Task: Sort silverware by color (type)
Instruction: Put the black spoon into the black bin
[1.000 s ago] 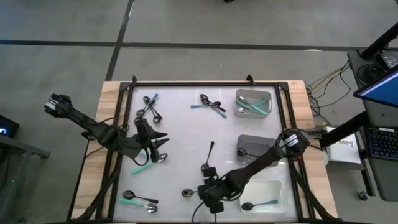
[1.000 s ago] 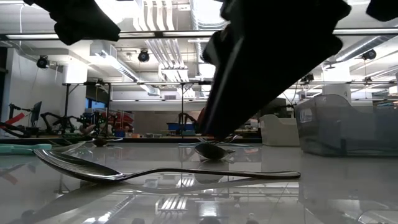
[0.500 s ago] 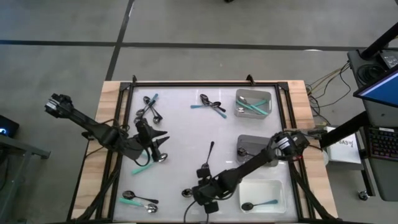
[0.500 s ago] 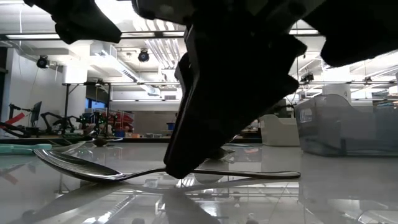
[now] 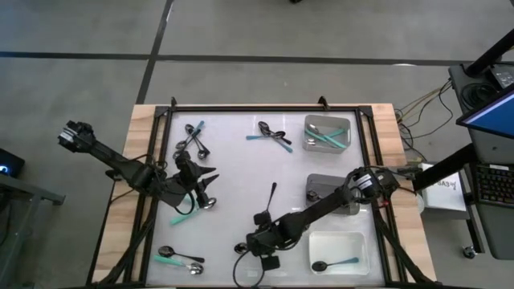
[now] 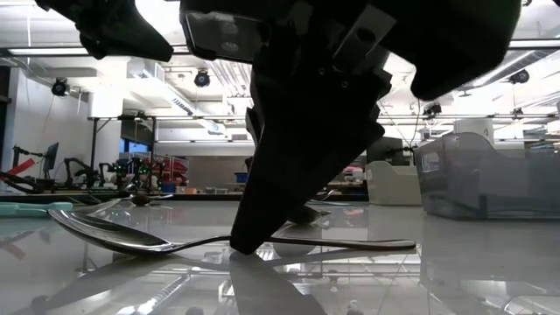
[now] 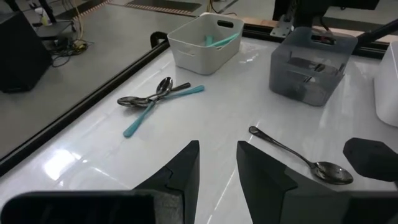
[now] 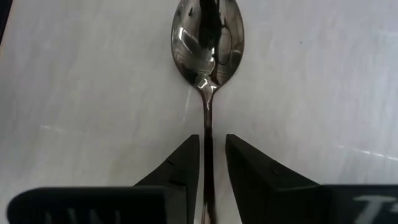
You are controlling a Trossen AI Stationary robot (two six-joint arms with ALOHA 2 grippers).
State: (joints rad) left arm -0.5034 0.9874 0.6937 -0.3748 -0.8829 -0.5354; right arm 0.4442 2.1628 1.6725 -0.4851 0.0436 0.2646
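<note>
At the near edge of the desk [image 5: 241, 160] the right pincer [image 8: 211, 165] stands narrowly open astride the handle of an all-metal spoon [image 8: 208, 43], not yet gripping, so it should close squarely on the handle before lifting, while farther off the left pincer [image 7: 217, 165] waits part open and empty.

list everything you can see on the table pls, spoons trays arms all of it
steel spoon: 1, silver, near edge, handle between the right end effector's fingers
black spoon: 1, black, table centre
far-left pile: several, black and teal-handled
far-centre pile: about three, metal and teal-handled
teal spoon: 1, teal handle, by the left end effector
shiny spoon: 1, silver, beside it
near-left pair: 2, teal-handled and metal
pale tray: 1, far right, holds teal-handled spoons
dark tray: 1, grey, right
white tray: 1, near right, one teal-handled spoon
left end effector: open, empty
right end effector: open, straddling the steel spoon
</note>
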